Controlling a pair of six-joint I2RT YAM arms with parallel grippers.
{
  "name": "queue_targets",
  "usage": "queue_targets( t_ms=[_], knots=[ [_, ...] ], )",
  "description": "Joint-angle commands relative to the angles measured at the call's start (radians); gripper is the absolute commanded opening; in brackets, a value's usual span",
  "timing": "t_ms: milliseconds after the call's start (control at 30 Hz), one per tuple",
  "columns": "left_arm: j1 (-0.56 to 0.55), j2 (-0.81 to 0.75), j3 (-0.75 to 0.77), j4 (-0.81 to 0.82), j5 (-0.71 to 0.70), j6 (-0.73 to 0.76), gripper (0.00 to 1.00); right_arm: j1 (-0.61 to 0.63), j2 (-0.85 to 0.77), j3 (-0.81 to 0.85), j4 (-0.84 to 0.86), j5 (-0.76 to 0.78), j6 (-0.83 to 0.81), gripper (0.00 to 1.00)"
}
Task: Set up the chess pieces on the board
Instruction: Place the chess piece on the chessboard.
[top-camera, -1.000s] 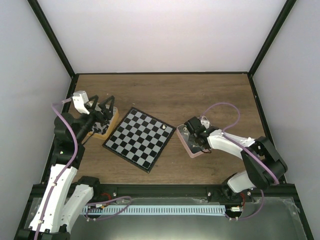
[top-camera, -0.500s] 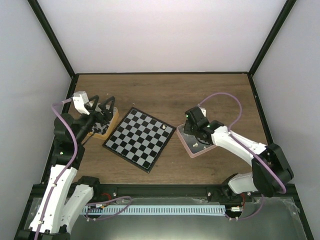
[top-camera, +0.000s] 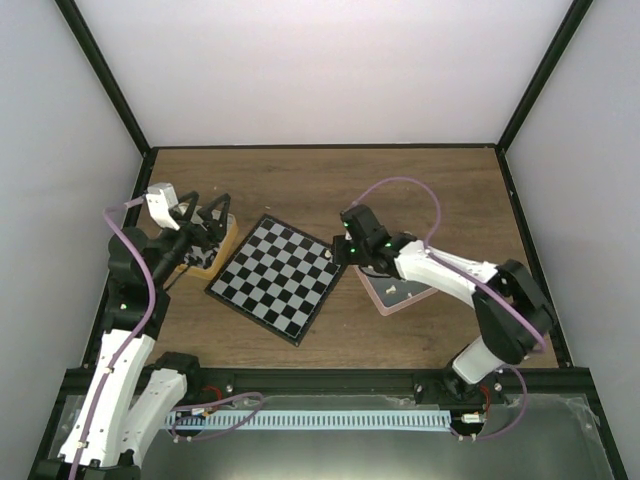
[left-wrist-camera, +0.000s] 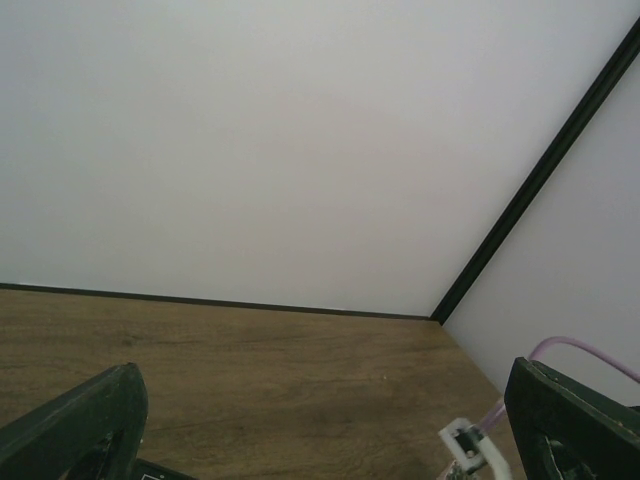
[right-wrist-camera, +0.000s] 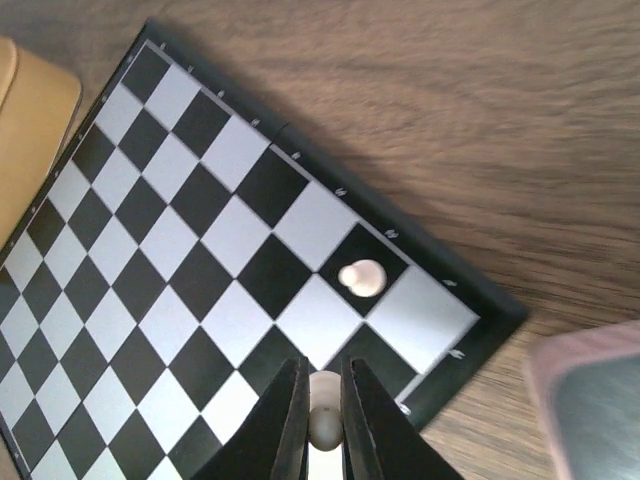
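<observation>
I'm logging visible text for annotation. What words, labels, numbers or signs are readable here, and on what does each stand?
Small white marks along the black rim of the board, right wrist view: too small and blurred to read.
Nothing readable on the pink tray, the tin, the arms or the walls.
</observation>
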Motion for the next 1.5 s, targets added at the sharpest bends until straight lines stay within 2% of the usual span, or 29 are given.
queue_targets(
  t_ms=[0,300,533,867,1467],
  knots=[
    [0.005,-0.010,-0.009,0.031,0.010,-0.004,1.00,0.035,0.093,0.079,0.041,-0.063,-0.022,0.09],
    [0.005,-0.012,-0.005,0.018,-0.001,0.009,1.00,0.102,0.214,0.170,-0.015,0.020,-0.082,0.10],
    [0.005,-0.010,-0.006,0.021,0.002,0.007,1.00,0.156,0.312,0.265,-0.144,0.178,-0.066,0.10],
    [0.005,-0.011,-0.006,0.020,0.003,0.010,1.00,0.176,0.372,0.306,-0.197,0.258,-0.040,0.10],
    [0.005,-0.010,-0.006,0.020,0.007,0.012,1.00,0.179,0.388,0.289,-0.161,0.213,-0.050,0.13]
  ],
)
